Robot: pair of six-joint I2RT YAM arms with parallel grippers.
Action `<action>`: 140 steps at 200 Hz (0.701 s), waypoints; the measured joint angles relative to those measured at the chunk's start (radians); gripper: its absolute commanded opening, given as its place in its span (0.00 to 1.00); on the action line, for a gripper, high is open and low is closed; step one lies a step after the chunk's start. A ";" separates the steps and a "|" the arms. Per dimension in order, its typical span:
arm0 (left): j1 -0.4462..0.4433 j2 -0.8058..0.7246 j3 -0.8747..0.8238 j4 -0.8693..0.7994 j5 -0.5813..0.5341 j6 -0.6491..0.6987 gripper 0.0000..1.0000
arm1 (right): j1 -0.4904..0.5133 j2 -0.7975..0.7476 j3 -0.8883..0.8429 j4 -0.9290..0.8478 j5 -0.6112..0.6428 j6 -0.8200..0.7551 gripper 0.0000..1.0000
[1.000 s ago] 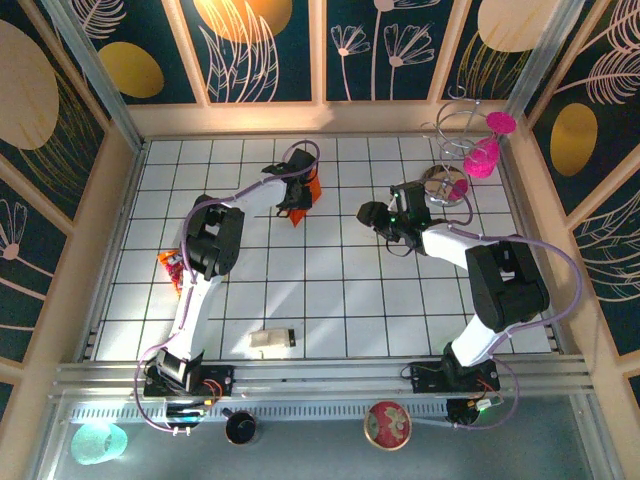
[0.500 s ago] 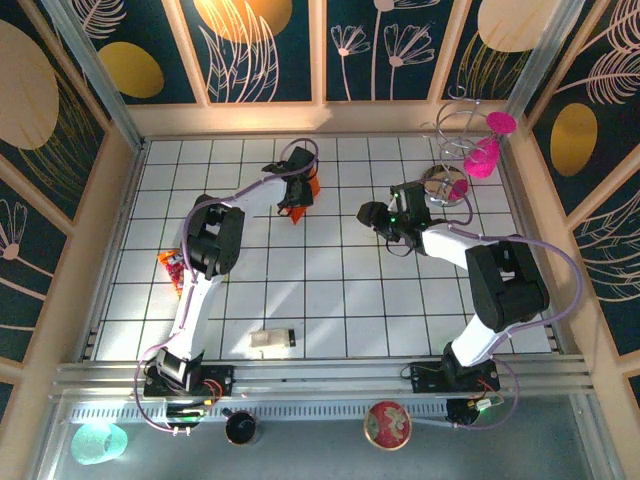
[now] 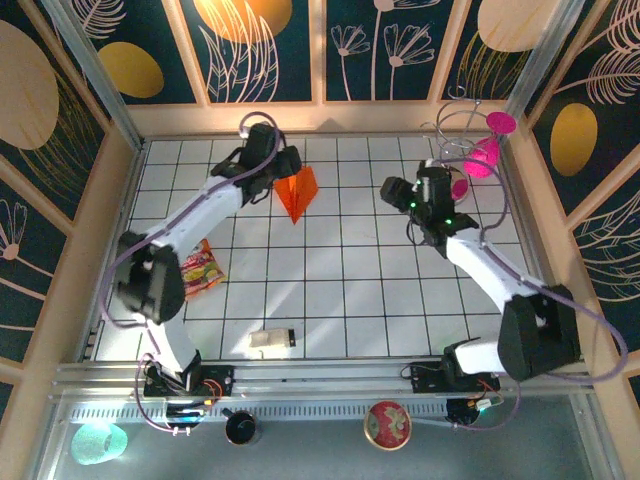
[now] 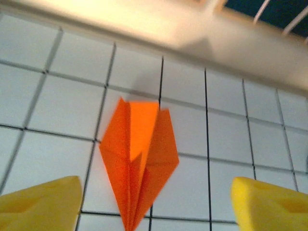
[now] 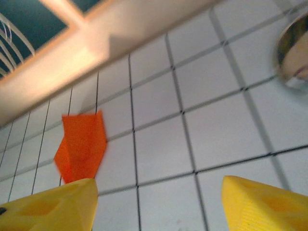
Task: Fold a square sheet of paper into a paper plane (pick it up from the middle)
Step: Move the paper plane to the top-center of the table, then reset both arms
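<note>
The orange paper is folded into a pointed paper plane [image 3: 297, 192] and lies free on the white tiles near the back wall, nose towards the arms. My left gripper [image 3: 283, 163] hovers just left of and behind it, open. In the left wrist view the paper plane [image 4: 139, 159] lies on the floor beyond the gap of the left gripper [image 4: 154, 207], untouched by its yellow fingertips [image 4: 41, 204]. My right gripper [image 3: 392, 193] hangs open about two tiles right of the plane. Its wrist view shows the paper plane [image 5: 82, 147] to the left of the right gripper [image 5: 156, 207], over bare tiles.
A crinkled multicoloured wrapper [image 3: 200, 272] lies at the left by my left arm. A small beige block [image 3: 272, 340] rests near the front edge. A wire stand with pink pieces [image 3: 470, 140] fills the back right corner, a metal disc [image 5: 293, 57] at its foot.
My left gripper has opened, let go of the plane and pulled back up and left; its elbow swung left, uncovering the wrapper. My right gripper has opened wider and shifted slightly right.
</note>
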 measured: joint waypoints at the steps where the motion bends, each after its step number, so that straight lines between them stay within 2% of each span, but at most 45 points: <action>1: 0.001 -0.007 -0.007 0.004 -0.002 0.001 0.93 | -0.001 -0.004 0.000 0.000 0.005 -0.001 0.75; 8: 0.011 -0.063 -0.074 0.047 -0.021 0.002 0.98 | -0.008 -0.038 -0.003 -0.002 0.048 -0.016 0.82; 19: 0.030 -0.146 -0.189 0.118 -0.059 0.005 0.99 | -0.018 -0.092 -0.016 0.000 0.129 -0.046 0.93; 27: 0.042 -0.200 -0.272 0.170 -0.089 0.014 0.99 | -0.024 -0.127 -0.033 0.000 0.192 -0.053 0.96; 49: 0.076 -0.337 -0.521 0.319 -0.188 0.046 0.99 | -0.047 -0.209 -0.108 0.013 0.357 -0.088 0.99; 75: 0.109 -0.458 -0.762 0.450 -0.301 0.084 0.99 | -0.096 -0.277 -0.225 0.050 0.475 -0.121 0.99; 108: 0.164 -0.504 -0.889 0.560 -0.421 0.114 0.99 | -0.206 -0.322 -0.365 0.145 0.509 -0.159 0.99; 140: 0.197 -0.512 -1.004 0.714 -0.489 0.197 0.99 | -0.328 -0.317 -0.487 0.281 0.449 -0.200 0.99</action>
